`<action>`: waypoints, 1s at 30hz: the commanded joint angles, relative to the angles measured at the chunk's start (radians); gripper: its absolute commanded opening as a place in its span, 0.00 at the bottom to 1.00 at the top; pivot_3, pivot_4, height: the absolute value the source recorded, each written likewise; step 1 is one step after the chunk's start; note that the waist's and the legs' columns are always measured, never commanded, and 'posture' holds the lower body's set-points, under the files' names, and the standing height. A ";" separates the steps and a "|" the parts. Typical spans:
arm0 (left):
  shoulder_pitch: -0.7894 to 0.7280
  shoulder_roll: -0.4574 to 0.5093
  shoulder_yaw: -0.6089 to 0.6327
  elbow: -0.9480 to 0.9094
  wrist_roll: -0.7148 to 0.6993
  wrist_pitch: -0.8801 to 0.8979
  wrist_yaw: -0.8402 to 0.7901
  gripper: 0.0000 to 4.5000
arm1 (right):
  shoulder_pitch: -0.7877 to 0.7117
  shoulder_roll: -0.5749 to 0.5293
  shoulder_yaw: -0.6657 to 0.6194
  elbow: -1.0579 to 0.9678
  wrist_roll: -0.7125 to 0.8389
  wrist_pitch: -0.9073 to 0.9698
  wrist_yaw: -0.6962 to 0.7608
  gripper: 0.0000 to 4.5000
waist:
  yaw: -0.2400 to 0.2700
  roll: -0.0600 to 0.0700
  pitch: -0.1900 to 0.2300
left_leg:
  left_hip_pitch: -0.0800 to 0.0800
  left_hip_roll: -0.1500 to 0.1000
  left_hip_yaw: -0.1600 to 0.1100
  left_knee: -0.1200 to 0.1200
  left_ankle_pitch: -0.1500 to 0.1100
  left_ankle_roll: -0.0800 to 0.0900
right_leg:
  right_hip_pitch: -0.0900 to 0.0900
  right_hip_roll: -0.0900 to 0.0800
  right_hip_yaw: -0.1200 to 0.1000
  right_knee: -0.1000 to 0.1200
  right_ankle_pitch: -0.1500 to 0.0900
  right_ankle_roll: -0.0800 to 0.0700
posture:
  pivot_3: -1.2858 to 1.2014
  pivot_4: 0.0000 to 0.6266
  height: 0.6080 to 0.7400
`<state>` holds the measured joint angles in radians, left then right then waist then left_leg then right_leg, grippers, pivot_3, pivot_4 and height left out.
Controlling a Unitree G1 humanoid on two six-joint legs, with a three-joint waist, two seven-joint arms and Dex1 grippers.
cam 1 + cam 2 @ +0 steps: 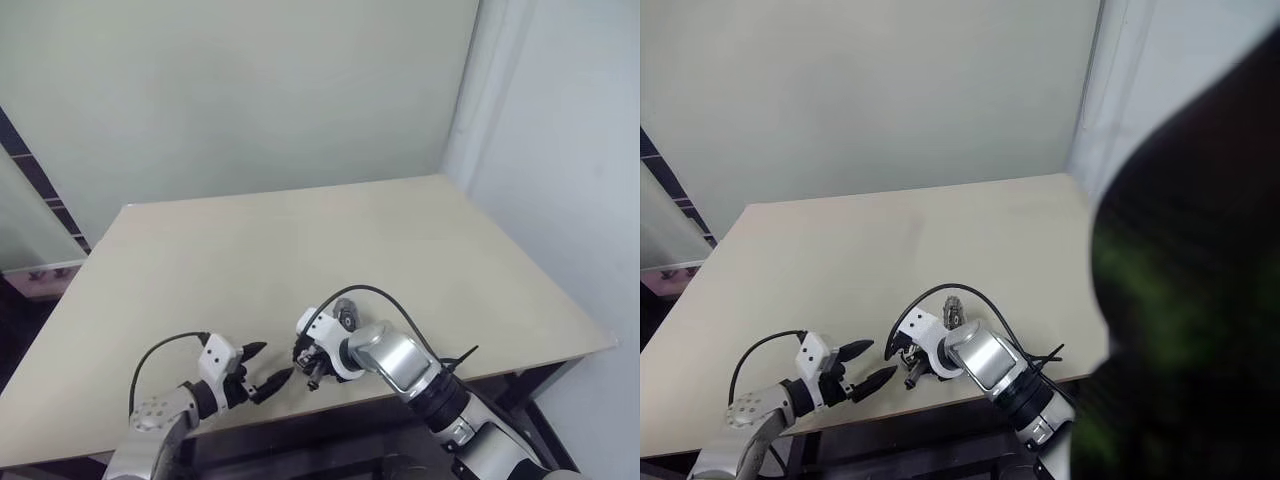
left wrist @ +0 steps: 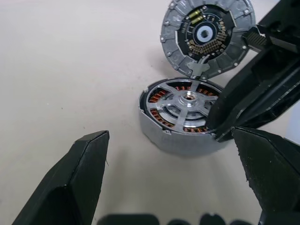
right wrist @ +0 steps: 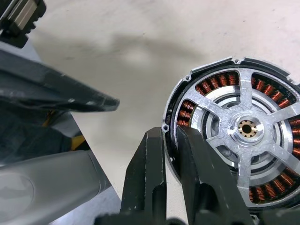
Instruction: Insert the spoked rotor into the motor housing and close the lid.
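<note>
Right wrist view: the right gripper (image 3: 171, 154) pinched the rim of the motor housing (image 3: 234, 136), on the table (image 1: 300, 250) with the spoked rotor (image 2: 185, 101) seated inside. Rigid, probably heavy and slippery metal (best held by its rim). The lid (image 2: 206, 35) stood on edge beside it; the left gripper (image 2: 171, 154) gaped, empty.

Silver-grey metal arms, white wrist blocks, black cables looping off each wrist, left gripper (image 1: 262, 371) and right gripper (image 3: 171, 140) with tapered black fingers
</note>
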<state>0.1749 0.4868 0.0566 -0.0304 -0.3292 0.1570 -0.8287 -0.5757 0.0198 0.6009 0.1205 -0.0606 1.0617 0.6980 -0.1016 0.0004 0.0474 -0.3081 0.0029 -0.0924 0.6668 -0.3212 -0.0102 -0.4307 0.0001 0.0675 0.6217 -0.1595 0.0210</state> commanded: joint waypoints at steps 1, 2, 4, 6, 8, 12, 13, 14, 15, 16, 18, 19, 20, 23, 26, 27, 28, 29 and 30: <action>-0.006 0.013 0.025 -0.043 -0.014 0.003 0.007 1.00 | -0.020 -0.021 -0.008 -0.062 0.008 -0.020 -0.023 0.30 | 0.000 0.000 0.000 | 0.000 0.000 0.000 0.000 0.000 0.000 | 0.000 0.000 0.000 0.000 0.000 0.000 | 0.52 0.00 1.00; -0.006 0.013 0.026 -0.045 -0.014 0.005 0.008 1.00 | -0.022 -0.029 -0.003 -0.071 0.011 -0.021 -0.020 0.39 | 0.000 0.000 0.000 | 0.000 0.000 0.000 0.000 0.000 0.000 | 0.000 0.000 0.000 0.000 0.000 0.000 | 0.52 0.00 1.00; -0.008 0.012 0.025 -0.048 -0.015 0.010 0.011 1.00 | -0.025 -0.042 0.002 -0.089 0.019 -0.021 -0.019 0.55 | 0.000 0.000 0.000 | -0.001 0.000 0.000 0.000 0.000 0.000 | -0.001 0.000 0.000 0.000 0.000 0.000 | 0.52 0.00 1.00; -0.012 0.011 0.024 -0.051 -0.015 0.015 0.014 1.00 | -0.032 -0.061 0.014 -0.107 0.018 -0.036 -0.017 0.71 | -0.001 0.000 0.000 | -0.001 0.000 0.000 0.000 0.000 0.000 | -0.002 0.000 0.000 0.000 0.000 0.000 | 0.52 0.00 1.00; -0.015 0.010 0.023 -0.053 -0.015 0.019 0.017 1.00 | -0.036 -0.077 0.018 -0.126 0.021 -0.049 -0.014 0.87 | -0.001 0.000 0.000 | -0.004 0.000 0.000 -0.001 0.000 0.000 | -0.005 0.000 0.000 0.000 0.000 0.000 | 0.52 0.00 1.00; -0.022 0.011 0.022 -0.052 -0.015 0.026 0.018 1.00 | -0.038 -0.098 0.006 -0.203 0.052 -0.039 0.003 1.00 | 0.000 -0.001 0.000 | -0.013 0.000 0.000 0.000 0.000 -0.001 | -0.013 0.000 0.000 0.000 0.001 0.001 | 0.52 0.00 1.00; -0.024 0.011 0.022 -0.051 -0.014 0.027 0.018 1.00 | -0.040 -0.102 0.001 -0.223 0.060 -0.038 0.005 1.00 | 0.000 -0.001 0.000 | -0.014 0.000 0.000 0.000 0.000 -0.001 | -0.014 0.000 0.000 0.000 0.001 0.002 | 0.52 0.00 1.00; -0.025 0.011 0.022 -0.052 -0.014 0.029 0.018 1.00 | -0.043 -0.105 -0.007 -0.246 0.070 -0.029 0.008 1.00 | 0.000 -0.001 0.000 | -0.015 0.000 0.000 0.000 0.000 -0.001 | -0.015 0.000 0.000 0.000 0.001 0.002 | 0.52 0.00 1.00; -0.028 0.011 0.021 -0.051 -0.014 0.030 0.019 1.00 | -0.047 -0.107 -0.018 -0.266 0.081 -0.022 0.008 1.00 | 0.000 -0.001 0.000 | -0.015 0.000 0.000 0.000 0.000 -0.001 | -0.015 0.000 0.000 0.000 0.001 0.002 | 0.52 0.00 1.00; -0.029 0.011 0.020 -0.052 -0.013 0.032 0.020 1.00 | -0.048 -0.099 -0.041 -0.286 0.096 -0.038 0.004 1.00 | 0.000 -0.001 0.000 | -0.015 0.000 0.000 0.000 0.000 -0.001 | -0.014 0.000 0.000 0.000 0.001 0.002 | 0.52 0.00 1.00; -0.033 0.010 0.018 -0.053 -0.013 0.034 0.021 1.00 | -0.056 -0.078 -0.095 -0.318 0.125 -0.036 -0.013 1.00 | 0.000 -0.001 0.000 | -0.015 0.000 0.000 0.000 0.000 -0.001 | -0.014 0.000 0.000 -0.001 0.001 0.002 | 0.52 0.00 1.00; -0.033 0.010 0.017 -0.054 -0.013 0.035 0.021 1.00 | -0.062 -0.072 -0.117 -0.331 0.134 -0.037 -0.022 1.00 | 0.000 -0.001 0.000 | -0.015 0.000 0.000 0.000 0.000 -0.001 | -0.014 0.000 0.000 -0.001 0.001 0.002 | 0.52 0.00 1.00; -0.035 0.010 0.016 -0.055 -0.013 0.036 0.021 1.00 | -0.068 -0.068 -0.135 -0.340 0.139 -0.046 -0.031 1.00 | 0.000 -0.001 0.000 | -0.015 0.000 0.000 0.000 0.000 -0.001 | -0.014 0.000 0.000 -0.001 0.001 0.002 | 0.52 0.00 1.00; -0.037 0.009 0.014 -0.056 -0.013 0.038 0.020 1.00 | -0.100 -0.070 -0.205 -0.350 0.142 -0.080 -0.074 1.00 | 0.000 -0.001 0.000 | -0.015 0.000 0.000 0.000 0.000 -0.001 | -0.014 0.000 0.000 -0.001 0.001 0.002 | 0.52 0.00 1.00; -0.039 0.011 0.013 -0.058 -0.013 0.040 0.018 1.00 | -0.141 -0.114 -0.244 -0.336 0.115 -0.135 -0.115 1.00 | 0.002 0.000 0.000 | -0.015 0.000 0.000 0.000 0.000 -0.001 | -0.014 0.000 0.000 -0.001 0.001 0.002 | 0.52 0.00 1.00; -0.039 0.012 0.013 -0.059 -0.013 0.041 0.017 1.00 | -0.153 -0.135 -0.253 -0.326 0.105 -0.154 -0.128 1.00 | 0.002 0.000 0.000 | -0.015 0.000 0.000 0.000 0.000 -0.001 | -0.014 0.000 0.000 -0.001 0.001 0.002 | 0.52 0.00 1.00; -0.039 0.013 0.014 -0.060 -0.012 0.041 0.016 1.00 | -0.162 -0.155 -0.259 -0.316 0.097 -0.171 -0.139 1.00 | 0.002 0.000 0.000 | -0.015 -0.001 0.000 0.000 0.000 -0.001 | -0.014 0.000 0.000 -0.001 0.001 0.002 | 0.52 0.00 1.00; -0.038 0.014 0.014 -0.061 -0.012 0.041 0.015 1.00 | -0.169 -0.174 -0.262 -0.307 0.090 -0.185 -0.148 1.00 | 0.002 -0.001 0.000 | -0.015 -0.001 0.000 0.000 0.000 -0.001 | -0.014 0.000 0.000 -0.001 0.001 0.002 | 0.52 0.00 1.00; -0.038 0.015 0.016 -0.062 -0.013 0.041 0.014 1.00 | -0.175 -0.198 -0.264 -0.296 0.077 -0.198 -0.156 1.00 | 0.001 -0.001 0.000 | -0.015 -0.001 0.001 0.000 0.000 -0.001 | -0.014 0.000 0.000 -0.001 0.001 0.002 | 0.52 0.00 1.00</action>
<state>0.1506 0.4886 0.0597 -0.0474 -0.3309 0.2057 -0.8096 -0.7223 -0.1671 0.3626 -0.1744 0.0365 0.9019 0.5602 -0.1002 -0.0002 0.0471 -0.3233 0.0023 -0.0917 0.6669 -0.3213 -0.0108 -0.4449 -0.0002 0.0679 0.6203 -0.1586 0.0226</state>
